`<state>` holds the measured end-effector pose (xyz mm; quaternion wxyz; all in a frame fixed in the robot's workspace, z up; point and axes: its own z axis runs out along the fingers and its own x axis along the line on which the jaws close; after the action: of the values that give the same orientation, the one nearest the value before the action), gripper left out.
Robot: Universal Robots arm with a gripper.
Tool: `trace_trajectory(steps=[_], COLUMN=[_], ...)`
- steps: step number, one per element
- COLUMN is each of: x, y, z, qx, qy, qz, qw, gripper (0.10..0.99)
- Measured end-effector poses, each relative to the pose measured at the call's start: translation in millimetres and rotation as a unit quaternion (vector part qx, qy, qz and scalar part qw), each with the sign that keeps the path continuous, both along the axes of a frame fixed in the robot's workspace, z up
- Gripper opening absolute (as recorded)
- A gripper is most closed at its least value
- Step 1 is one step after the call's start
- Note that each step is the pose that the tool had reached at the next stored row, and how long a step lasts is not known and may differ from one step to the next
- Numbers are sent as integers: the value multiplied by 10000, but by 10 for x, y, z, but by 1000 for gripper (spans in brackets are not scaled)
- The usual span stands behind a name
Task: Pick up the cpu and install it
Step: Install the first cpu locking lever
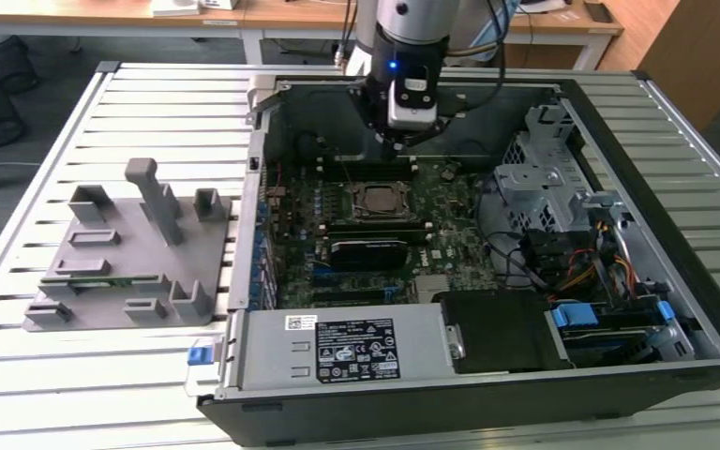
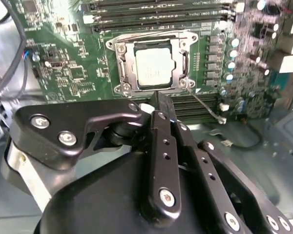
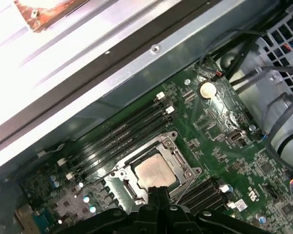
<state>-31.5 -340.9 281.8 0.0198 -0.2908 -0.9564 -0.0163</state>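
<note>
The arm comes straight down into the open computer case (image 1: 660,309) on the table (image 1: 97,375), the hand (image 1: 400,141) hanging low over the motherboard (image 1: 448,202). Its fingers (image 2: 157,105) are pressed together, holding nothing. The cpu (image 2: 154,68) lies flat in its socket (image 2: 121,66), near the fingertips.

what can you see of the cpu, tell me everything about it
The cpu is a small flat square chip with a dull silver-grey metal top. It lies level in its socket, ringed by a metal frame, on the green motherboard inside the open computer case. Both wrist views show the hand shut and empty, with its tips close by one edge of the chip; whether they touch it cannot be told.
</note>
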Motion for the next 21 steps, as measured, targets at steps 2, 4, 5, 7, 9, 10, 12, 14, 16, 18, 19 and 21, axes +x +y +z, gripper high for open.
trace_trajectory(steps=[2, 4, 5, 7, 9, 10, 12, 14, 16, 18, 19, 21], x=[1, 1, 1, 1, 1, 2, 1, 1, 1, 2, 3, 3], y=[0, 1, 0, 0, 0, 0, 0, 1, 0, 1, 0, 0], z=[-2, -6, -8, -11, -14, -15, -15, -19, -24, -30, -33, -38], qx=[1, 2, 2, -2, -3, -3, -3, -1, 1, 2, 3, 5], qy=[0, -1, -1, -35, -75, -85, -87, -87, -87, -87, -86, -87], qz=[169, 337, 433, 515, 577, 638, 814, 999, 1174, 1327, 1404, 1581], qw=[9999, 9994, 9991, 9987, 9983, 9979, 9966, 9950, 9931, 9911, 9901, 9874], gripper=[114, 114, 114, 114, 114, 114, 114, 114, 114, 114, 114, 114])
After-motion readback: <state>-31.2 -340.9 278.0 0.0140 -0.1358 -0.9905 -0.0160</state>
